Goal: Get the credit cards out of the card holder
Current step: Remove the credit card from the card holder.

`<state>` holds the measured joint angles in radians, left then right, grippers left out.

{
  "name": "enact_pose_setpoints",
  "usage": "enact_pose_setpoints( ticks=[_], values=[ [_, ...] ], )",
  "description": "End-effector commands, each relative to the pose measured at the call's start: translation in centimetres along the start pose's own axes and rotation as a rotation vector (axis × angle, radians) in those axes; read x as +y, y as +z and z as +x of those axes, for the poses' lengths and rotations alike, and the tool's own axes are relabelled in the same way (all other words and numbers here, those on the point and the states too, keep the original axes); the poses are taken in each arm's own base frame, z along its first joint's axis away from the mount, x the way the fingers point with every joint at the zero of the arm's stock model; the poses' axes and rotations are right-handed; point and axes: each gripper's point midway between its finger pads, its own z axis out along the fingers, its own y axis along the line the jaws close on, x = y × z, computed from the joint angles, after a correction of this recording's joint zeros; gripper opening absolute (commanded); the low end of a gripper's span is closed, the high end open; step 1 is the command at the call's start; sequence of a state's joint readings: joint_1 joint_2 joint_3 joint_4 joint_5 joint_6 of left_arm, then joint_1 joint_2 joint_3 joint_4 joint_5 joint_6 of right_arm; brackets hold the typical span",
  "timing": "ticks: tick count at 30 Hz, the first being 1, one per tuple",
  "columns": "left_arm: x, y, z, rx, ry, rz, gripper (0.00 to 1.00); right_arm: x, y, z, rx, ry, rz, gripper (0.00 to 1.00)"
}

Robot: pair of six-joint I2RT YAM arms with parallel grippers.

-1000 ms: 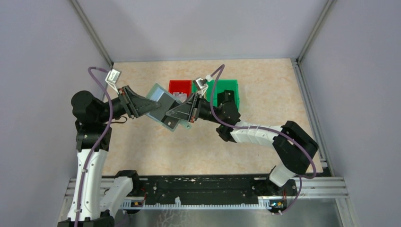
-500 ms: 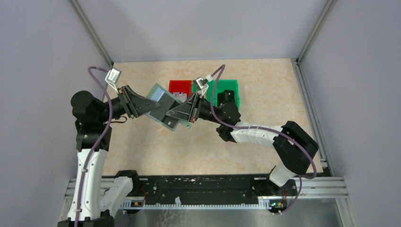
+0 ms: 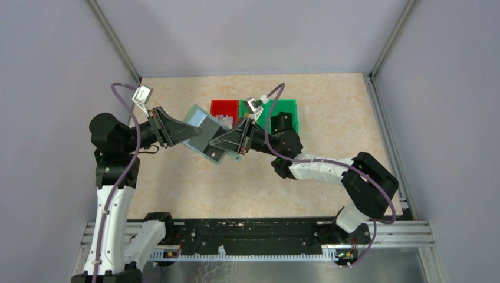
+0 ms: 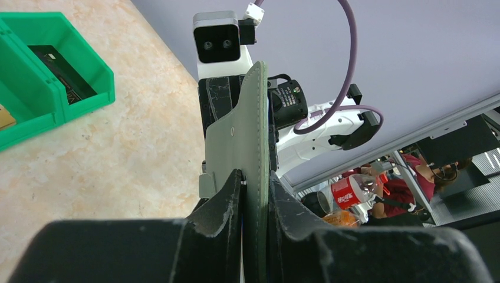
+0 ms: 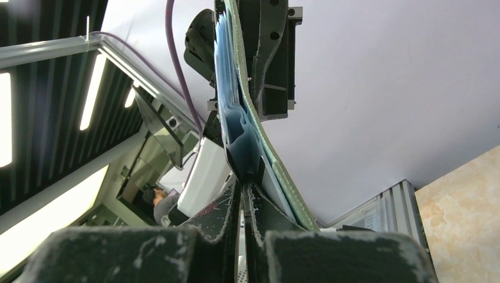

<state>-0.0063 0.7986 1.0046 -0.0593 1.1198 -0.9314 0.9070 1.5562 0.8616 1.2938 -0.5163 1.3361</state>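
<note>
The grey-green card holder (image 3: 199,125) hangs open in the air above the table, between both grippers. My left gripper (image 3: 180,133) is shut on the holder's left edge; in the left wrist view the holder (image 4: 253,124) stands edge-on between the fingers of this gripper (image 4: 255,184). A dark grey credit card (image 3: 207,139) lies on the pale blue inside. My right gripper (image 3: 221,143) is shut on that card's end. In the right wrist view, the holder's blue pockets (image 5: 234,121) rise just above the closed right gripper (image 5: 243,187).
A red bin (image 3: 224,107) and a green bin (image 3: 284,113) stand at the back of the table, just behind the holder. The green bin (image 4: 41,76) also shows in the left wrist view. Grey walls enclose the table on three sides.
The left jaws have pinched a little tighter on the holder. The right wrist has shifted slightly to the right. The holder stays in the air between both grippers.
</note>
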Motion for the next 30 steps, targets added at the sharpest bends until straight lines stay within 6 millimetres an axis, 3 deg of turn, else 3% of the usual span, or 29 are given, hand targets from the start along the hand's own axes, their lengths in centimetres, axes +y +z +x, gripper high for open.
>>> enact_pose_setpoints(
  ticks=[1,7,30],
  values=[
    [-1.59,-0.13,-0.62,-0.014,0.048,0.033,0.22,2.51,-0.16,-0.82,-0.027,-0.050,-0.064,0.00],
    [-1.76,-0.12,-0.87,-0.022,0.054,0.032,0.25,2.23,-0.18,-0.76,-0.024,-0.048,-0.052,0.00],
    [-2.08,-0.05,-1.40,-0.040,0.091,0.037,0.23,1.81,-0.52,-0.76,-0.038,-0.050,-0.025,0.00]
  ],
)
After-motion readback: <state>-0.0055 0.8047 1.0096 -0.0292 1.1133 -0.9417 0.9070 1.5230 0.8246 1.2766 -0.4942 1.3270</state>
